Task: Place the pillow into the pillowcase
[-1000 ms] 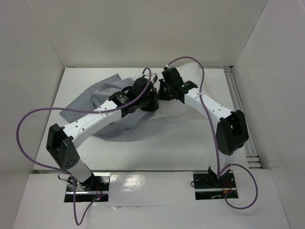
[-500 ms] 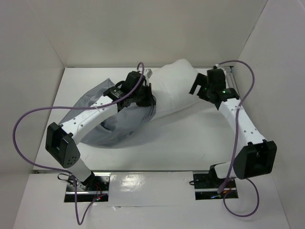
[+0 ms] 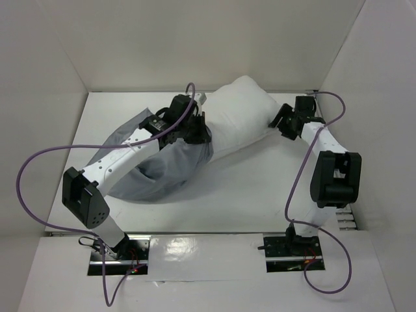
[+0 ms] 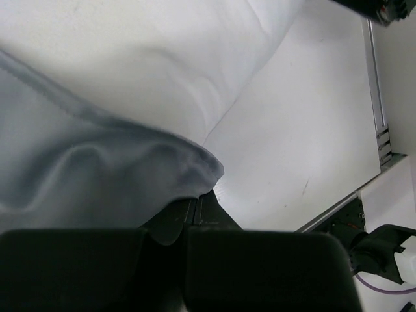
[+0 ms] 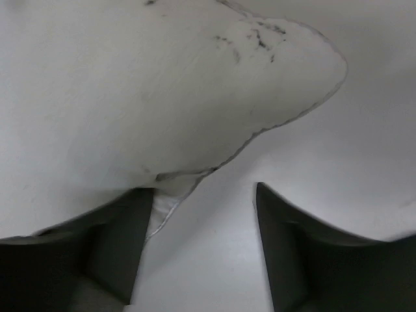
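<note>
- The pillow (image 3: 240, 117) lies slantwise in the upper middle of the top view. Its plump end points toward the upper right of the frame.
- The pillowcase (image 3: 162, 172) spreads over the left centre of that view, grey and wrinkled, on the table (image 3: 260, 195). Its hem lies over the pillow's lower-left end, so that end is covered while most of the pillow is bare.
- The left gripper (image 3: 197, 132) sits at the mouth of the pillowcase, near the centre of the top view, where grey meets white. Its jaws are closed. In the left wrist view the grey hem droops across the frame from the left down to the seam between the fingers, and a fold of it is nipped there.
- The right gripper (image 3: 281, 122) is at the pillow's right-hand corner, in the upper right of the top view. Its jaws stand wide apart and grip nothing.
- In the right wrist view the pillow fills the upper left of the frame. Its seamed edge runs down to the left-hand finger (image 5: 117, 240). The other finger is well apart from it, with bare table between the two.
- Dark smudges (image 5: 260, 36) mark the pillow near the top of that view.
- A purple cable (image 3: 32, 175) loops out from the left arm at the left of the top view.
</note>
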### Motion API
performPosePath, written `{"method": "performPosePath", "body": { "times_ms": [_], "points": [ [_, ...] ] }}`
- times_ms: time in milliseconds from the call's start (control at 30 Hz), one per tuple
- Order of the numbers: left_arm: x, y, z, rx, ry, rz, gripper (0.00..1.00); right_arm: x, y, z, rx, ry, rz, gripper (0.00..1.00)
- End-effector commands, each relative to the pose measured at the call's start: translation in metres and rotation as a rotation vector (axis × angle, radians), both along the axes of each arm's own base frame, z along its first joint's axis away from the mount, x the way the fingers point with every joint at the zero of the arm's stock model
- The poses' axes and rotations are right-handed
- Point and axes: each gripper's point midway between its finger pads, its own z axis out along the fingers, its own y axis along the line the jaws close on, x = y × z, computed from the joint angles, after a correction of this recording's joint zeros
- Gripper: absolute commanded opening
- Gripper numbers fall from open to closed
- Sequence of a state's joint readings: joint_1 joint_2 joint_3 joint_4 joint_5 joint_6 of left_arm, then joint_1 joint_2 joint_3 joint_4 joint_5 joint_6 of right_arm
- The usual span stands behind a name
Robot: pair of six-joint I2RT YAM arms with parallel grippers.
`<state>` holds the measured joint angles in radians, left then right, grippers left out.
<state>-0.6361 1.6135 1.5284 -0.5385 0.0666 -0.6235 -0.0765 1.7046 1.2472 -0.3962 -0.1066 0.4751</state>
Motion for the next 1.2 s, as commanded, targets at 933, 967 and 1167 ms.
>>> {"method": "performPosePath", "body": {
  "times_ms": [933, 967, 1167],
  "points": [
    [0.014, -0.002, 0.069, -0.027, -0.158, -0.035, 0.00, 0.052, -0.042, 0.068, 0.440, -0.368, -0.170, 1.00],
    [0.014, -0.002, 0.069, -0.027, -0.158, -0.035, 0.00, 0.055, -0.040, 0.064, 0.461, -0.364, -0.164, 1.00],
    [0.017, -0.008, 0.064, -0.027, -0.147, -0.058, 0.00, 0.079, -0.039, 0.053, 0.528, -0.451, -0.149, 1.00]
  ]
}}
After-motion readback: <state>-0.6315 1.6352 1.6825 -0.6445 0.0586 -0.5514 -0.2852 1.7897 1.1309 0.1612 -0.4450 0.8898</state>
